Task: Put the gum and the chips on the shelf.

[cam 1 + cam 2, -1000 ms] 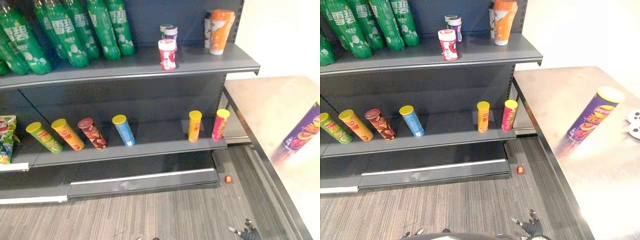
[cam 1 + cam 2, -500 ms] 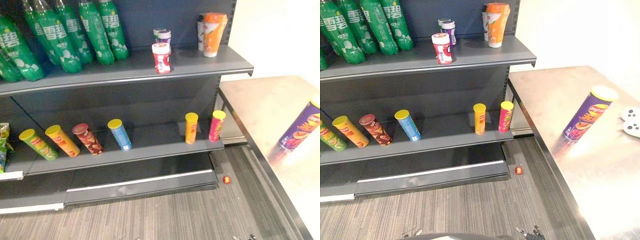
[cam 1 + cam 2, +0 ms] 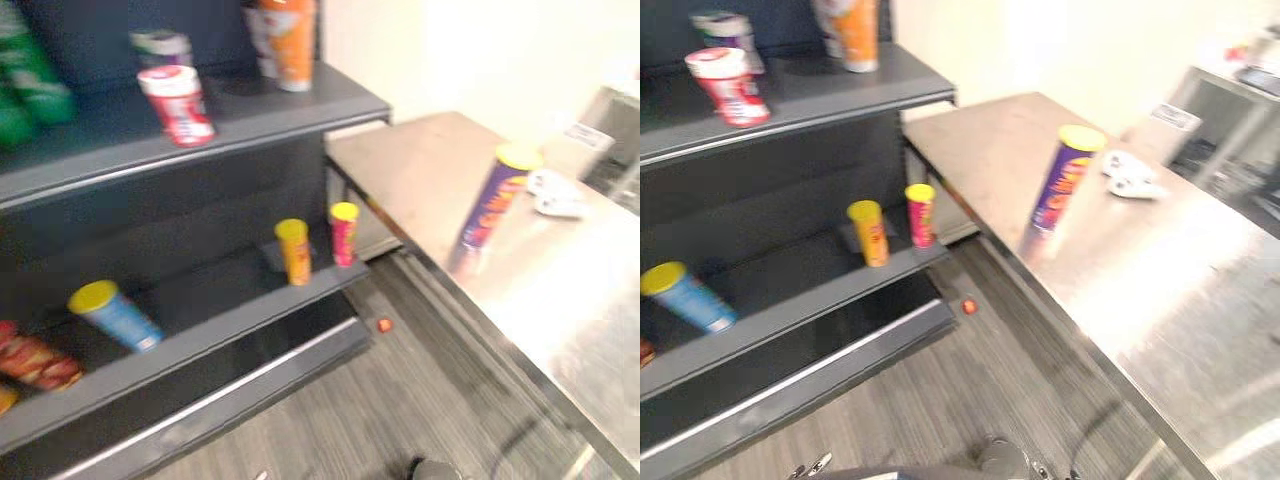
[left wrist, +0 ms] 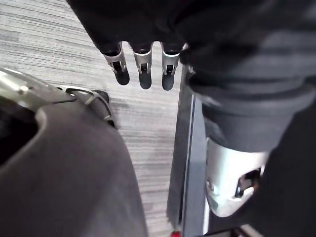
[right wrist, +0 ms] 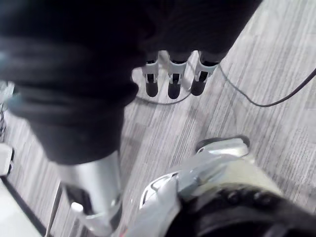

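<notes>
- Clearance: I see an open strip of grey striped floor [image 3: 400, 400] between the front edges of the shelves and the long left edge of the steel table [image 3: 560, 300]. A small red item [image 3: 384, 325] lies on the floor by the foot of the shelving.
- Table: the steel is bare along the near part. White objects [image 3: 555, 193] lie further back, just beside the chips.
- Chips: a purple chips can [image 3: 490, 205] with a yellow lid stands upright on the table near its left edge, well apart from the shelving.
- Gum: a red-and-white gum canister [image 3: 178, 105] stands near the front edge of the upper shelf [image 3: 300, 112]. An orange cup [image 3: 290, 40] stands toward that shelf's right end.
- Lower shelf [image 3: 230, 315]: a yellow can [image 3: 294, 252] and a pink can [image 3: 344, 233] stand upright near its right end. A blue can [image 3: 113, 313] leans further left, with free room between.
- Left hand [image 4: 144, 74]: the fingers are straight and wide, over the floor, holding nothing.
- Right hand [image 5: 173, 81]: the same, empty.
</notes>
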